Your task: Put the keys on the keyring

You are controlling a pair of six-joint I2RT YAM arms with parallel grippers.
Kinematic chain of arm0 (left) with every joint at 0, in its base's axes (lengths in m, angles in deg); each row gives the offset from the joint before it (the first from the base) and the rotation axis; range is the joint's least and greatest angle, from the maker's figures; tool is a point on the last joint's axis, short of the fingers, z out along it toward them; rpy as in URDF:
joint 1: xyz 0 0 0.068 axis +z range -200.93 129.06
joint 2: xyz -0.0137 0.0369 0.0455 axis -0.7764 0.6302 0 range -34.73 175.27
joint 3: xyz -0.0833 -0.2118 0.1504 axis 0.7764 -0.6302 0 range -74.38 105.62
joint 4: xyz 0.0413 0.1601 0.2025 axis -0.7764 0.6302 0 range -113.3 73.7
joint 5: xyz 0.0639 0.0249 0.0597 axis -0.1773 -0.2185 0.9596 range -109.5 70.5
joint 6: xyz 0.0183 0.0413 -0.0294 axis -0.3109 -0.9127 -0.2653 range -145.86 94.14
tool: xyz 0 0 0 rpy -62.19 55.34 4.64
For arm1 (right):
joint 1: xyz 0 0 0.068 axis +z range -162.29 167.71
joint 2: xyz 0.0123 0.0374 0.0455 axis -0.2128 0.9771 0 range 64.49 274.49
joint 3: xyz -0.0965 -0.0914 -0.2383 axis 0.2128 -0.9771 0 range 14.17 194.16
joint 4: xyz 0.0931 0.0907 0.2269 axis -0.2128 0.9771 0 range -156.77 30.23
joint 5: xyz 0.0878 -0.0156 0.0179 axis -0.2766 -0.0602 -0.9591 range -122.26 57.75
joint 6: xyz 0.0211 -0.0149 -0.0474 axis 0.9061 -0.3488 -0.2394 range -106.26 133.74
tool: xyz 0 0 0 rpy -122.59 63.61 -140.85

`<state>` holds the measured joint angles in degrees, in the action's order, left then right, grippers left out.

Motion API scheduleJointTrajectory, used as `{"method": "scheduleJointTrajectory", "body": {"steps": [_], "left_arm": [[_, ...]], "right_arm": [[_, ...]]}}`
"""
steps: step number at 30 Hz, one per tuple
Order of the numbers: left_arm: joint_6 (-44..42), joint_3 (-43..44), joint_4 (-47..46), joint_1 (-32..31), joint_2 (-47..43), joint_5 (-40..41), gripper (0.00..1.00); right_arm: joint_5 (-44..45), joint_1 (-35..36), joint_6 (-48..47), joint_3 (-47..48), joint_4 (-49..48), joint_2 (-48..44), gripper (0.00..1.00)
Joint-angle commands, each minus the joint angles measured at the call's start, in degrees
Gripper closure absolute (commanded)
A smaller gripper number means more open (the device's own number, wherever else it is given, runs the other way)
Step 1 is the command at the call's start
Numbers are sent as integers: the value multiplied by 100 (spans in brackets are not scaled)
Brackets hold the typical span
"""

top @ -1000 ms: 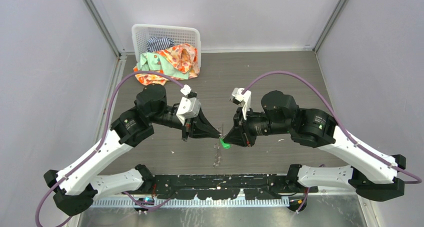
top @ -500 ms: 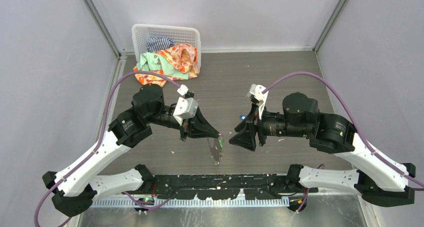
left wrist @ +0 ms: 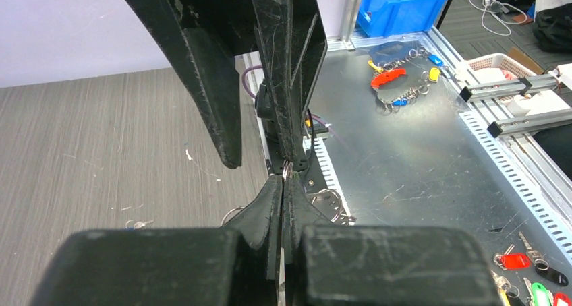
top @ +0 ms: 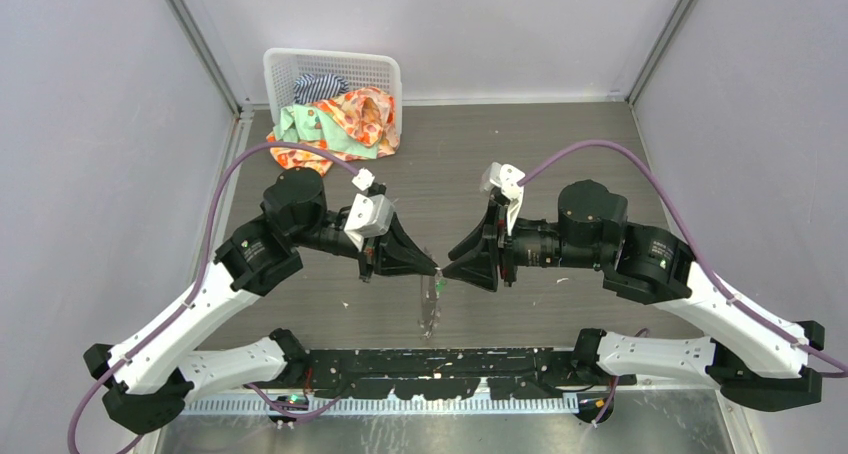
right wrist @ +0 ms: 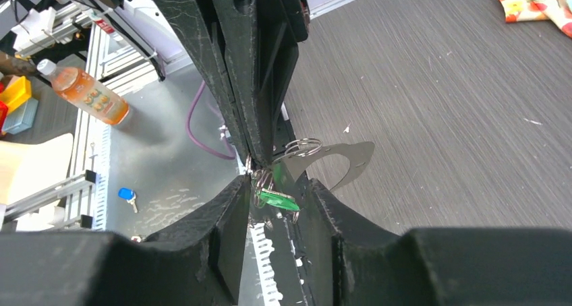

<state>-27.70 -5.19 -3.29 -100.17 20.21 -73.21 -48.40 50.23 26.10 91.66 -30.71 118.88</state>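
Above the near middle of the desk (top: 570,154) the two arms meet tip to tip. The left pincer (top: 434,270) is clenched on the top of the keyring (top: 428,314), which hangs down from its tips towards the near edge. In the right wrist view the green key (right wrist: 278,199) dangles from small rings just below that grip, beside a flat silvery tag (right wrist: 340,159). The right pincer (right wrist: 273,185) is released, its fingers (right wrist: 222,218) standing apart on either side of the green key; whether either finger touches it I cannot tell. At the far left corner stands a white basket (top: 285,69) heaped with coloured cloth (top: 345,119).
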Motion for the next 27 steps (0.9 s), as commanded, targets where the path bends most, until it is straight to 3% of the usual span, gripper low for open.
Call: {"method": "scheduleJointTrajectory", "body": {"steps": [1,9,16,27], "left_arm": [[133,200,-378,18,-115,18,100],[150,226,-379,54,-97,90,100],[224,218,-427,98,-106,177,100],[284,19,-330,107,-188,147,100]], "right_arm": [[-332,10,-41,-40,-432,9,62],[-559,13,43,-118,-520,25,67],[-581,6,53,-225,-621,-15,63],[-326,11,121,-223,-865,-38,95]]}}
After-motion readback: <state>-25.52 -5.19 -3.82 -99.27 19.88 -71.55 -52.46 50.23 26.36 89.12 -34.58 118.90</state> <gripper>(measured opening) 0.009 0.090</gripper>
